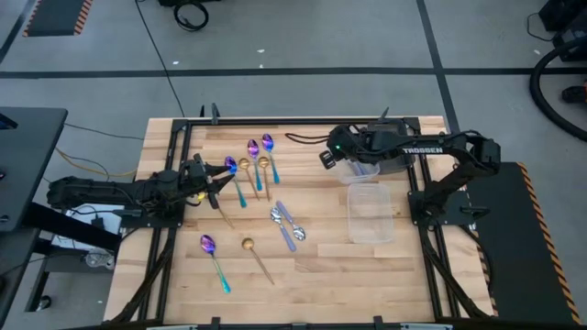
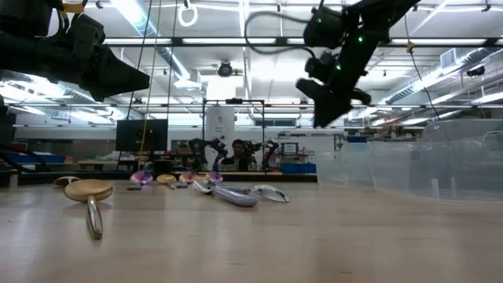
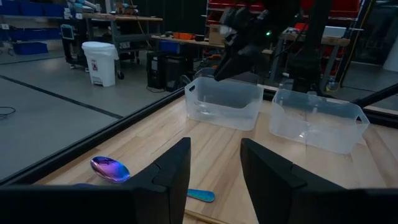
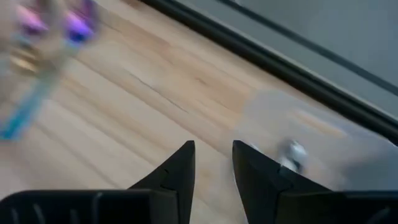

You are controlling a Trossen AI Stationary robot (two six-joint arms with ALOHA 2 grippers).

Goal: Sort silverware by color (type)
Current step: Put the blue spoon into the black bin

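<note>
Overhead, the right hand (image 1: 327, 158) hangs above the near edge of the upper clear plastic container (image 1: 359, 169), its fingers (image 4: 179, 167) parted with nothing between them; a silver spoon (image 4: 291, 153) lies inside that container, just ahead of the fingertips. A second, empty clear container (image 1: 371, 213) sits just below it on the wooden bench (image 1: 321, 266).

The left hand (image 1: 213, 183) hovers well above the bench's left side, fingers (image 3: 171, 171) apart and gripping nothing, with a purple-blue spoon (image 3: 111, 168) lying just in front of it.

The remaining silverware is spread over the middle of the bench. Near the top sit three purple-blue spoons (image 1: 254, 148) with teal handles and two gold spoons (image 1: 246, 169), close together. Two silver spoons (image 1: 288, 225) lie side by side at the centre, touching or nearly so. Lower left, another purple-blue spoon (image 1: 210, 247) lies apart, with a gold spoon (image 1: 250, 247) near it to the right.
</note>
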